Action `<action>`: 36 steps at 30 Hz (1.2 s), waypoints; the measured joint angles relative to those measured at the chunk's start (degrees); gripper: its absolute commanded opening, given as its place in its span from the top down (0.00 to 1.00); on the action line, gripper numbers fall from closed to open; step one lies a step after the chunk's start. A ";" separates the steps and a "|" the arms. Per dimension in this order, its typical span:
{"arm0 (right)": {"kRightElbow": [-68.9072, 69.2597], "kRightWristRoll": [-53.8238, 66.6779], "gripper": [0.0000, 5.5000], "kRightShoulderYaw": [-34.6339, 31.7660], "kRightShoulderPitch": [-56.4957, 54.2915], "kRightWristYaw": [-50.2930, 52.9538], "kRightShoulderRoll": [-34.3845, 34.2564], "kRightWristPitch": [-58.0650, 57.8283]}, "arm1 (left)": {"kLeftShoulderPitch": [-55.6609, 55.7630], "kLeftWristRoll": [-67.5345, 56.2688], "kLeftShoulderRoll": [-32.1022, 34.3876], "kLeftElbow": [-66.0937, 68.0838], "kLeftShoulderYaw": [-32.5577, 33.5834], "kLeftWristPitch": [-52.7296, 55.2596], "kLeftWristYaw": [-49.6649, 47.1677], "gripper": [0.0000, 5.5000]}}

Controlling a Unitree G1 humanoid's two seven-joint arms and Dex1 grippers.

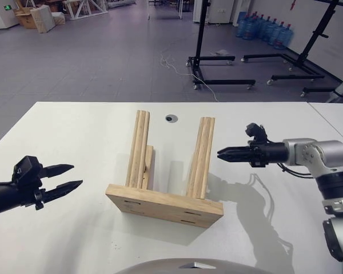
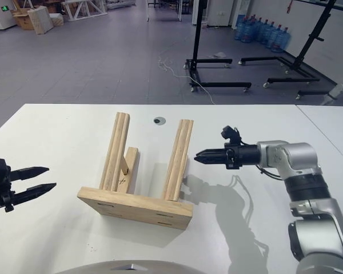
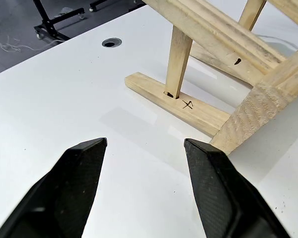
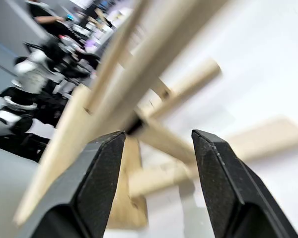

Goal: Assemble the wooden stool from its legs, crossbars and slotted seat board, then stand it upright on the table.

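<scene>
**Stool Tipped Over, Both Claws Open**

The left claw [image 1: 77, 175] is spread wide, and nothing is held in it. It is kept up off the table, well to the left of the stool [image 1: 140, 151]. The right claw [image 1: 220, 153] is spread too, as can be seen from its wrist, and it is empty. Its tips are held just to the right of the stool's right leg [image 1: 202, 157], about halfway along it. Whether the wood is touched cannot be told.

The stool looks put together, but it has not been stood up. It is laid over on the table [image 1: 57, 131]. The seat board [image 1: 164, 205] is at the near end and the legs are pointed away. A short bar [image 3: 178, 64] is stuck in a slot on the stool's left side.

The wood is likely hard and stiff, so it should not be bent or squashed by a pinch. The stool is likely not heavy, but it is big and could slide on the smooth table. The joints might be pulled loose. A leg is best gripped close to the seat board, one on each side, and the stool tipped up slowly.

A small round hole [image 1: 171, 118] is seen just past the stool's far end. Black racks [image 1: 217, 68] are stood on the floor beyond that.
</scene>
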State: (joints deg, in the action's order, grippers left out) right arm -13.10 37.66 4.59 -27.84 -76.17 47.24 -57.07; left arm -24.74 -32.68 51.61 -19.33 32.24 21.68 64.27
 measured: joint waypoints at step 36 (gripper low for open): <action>20.25 -12.34 0.55 -3.34 39.14 -5.29 -1.88 54.87 | 2.01 5.26 -0.19 -9.72 -22.50 -17.72 4.27 0.48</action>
State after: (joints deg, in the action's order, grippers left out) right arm 7.14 25.32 1.25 11.30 -81.46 45.36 -2.20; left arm -22.74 -27.42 51.43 -29.06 9.74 3.96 68.54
